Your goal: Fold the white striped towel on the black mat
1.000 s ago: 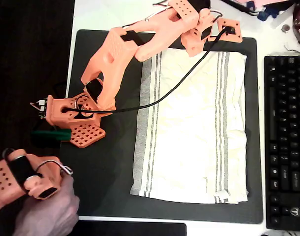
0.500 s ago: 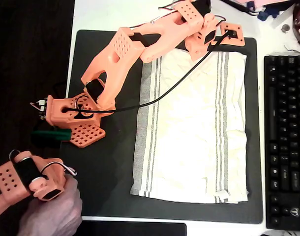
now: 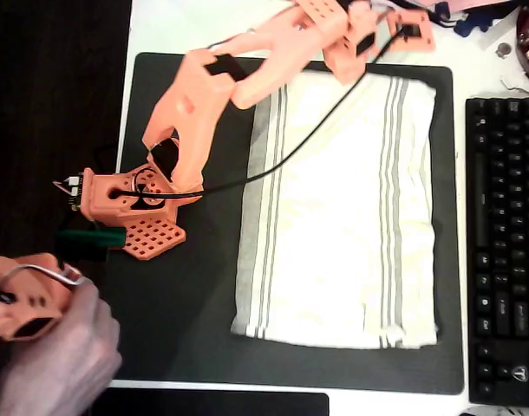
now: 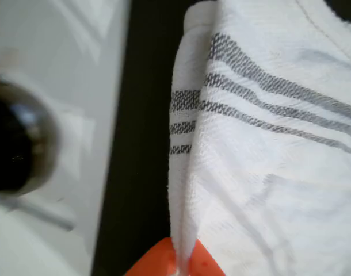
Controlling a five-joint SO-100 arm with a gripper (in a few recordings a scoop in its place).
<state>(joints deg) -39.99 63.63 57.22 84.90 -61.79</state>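
Progress: the white striped towel [image 3: 338, 212] is seen lying almost fully spread on the black mat [image 3: 186, 295] in the overhead view, so no fold is judged to be made yet; only the grip on the far edge is in place.

Towel position: the cloth is laid flat over the right half of the mat, with grey stripe groups running down its left and right sides and a small tag at the near right corner; the black keyboard [image 3: 503, 251] is set just beyond the mat's right edge.

Far edge: in the wrist view the towel's [image 4: 267, 149] hem is pinched up into a thin standing ridge, the stripes bent over it, with the mat [image 4: 138, 172] dark beside it and the white table [image 4: 54, 69] further left.

Gripper: the orange gripper [image 3: 368, 39] is placed at the far edge of the towel, toward the far right of the mat.

Jaws: they are seen closed together on the raised hem, the cloth ridge squeezed between the orange fingertips [image 4: 199, 263] at the bottom of the wrist view.

Remaining: the gripped edge is judged to need carrying toward the near edge and laying down there, then release.

Risk: the thin pinch may be lost if the cloth drags on the mat.
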